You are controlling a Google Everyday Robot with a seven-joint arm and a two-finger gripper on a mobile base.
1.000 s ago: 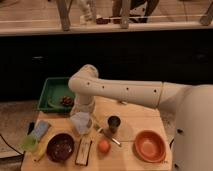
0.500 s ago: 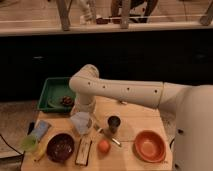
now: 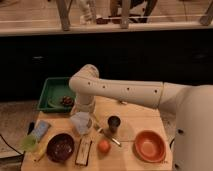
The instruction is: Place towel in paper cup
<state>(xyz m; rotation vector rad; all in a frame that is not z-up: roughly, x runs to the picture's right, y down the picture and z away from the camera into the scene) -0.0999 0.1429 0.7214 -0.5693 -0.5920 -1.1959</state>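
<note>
The white arm (image 3: 125, 92) reaches from the 3 o'clock side across the wooden counter (image 3: 132, 117) and bends down at its elbow. A green tray (image 3: 50, 92) sits at 10 o'clock on the counter. An orange bowl (image 3: 150, 146) lies at 4 o'clock and a dark bowl (image 3: 60, 147) at 8 o'clock. The paper cup (image 3: 81, 123) stands upright left of centre, with the gripper (image 3: 83, 111) just above its rim at 12 o'clock. Whether the gripper is open or closed, or holding anything, cannot be told. A small dark cup (image 3: 114, 122) stands at the paper cup's 3 o'clock, apart from it.
</note>
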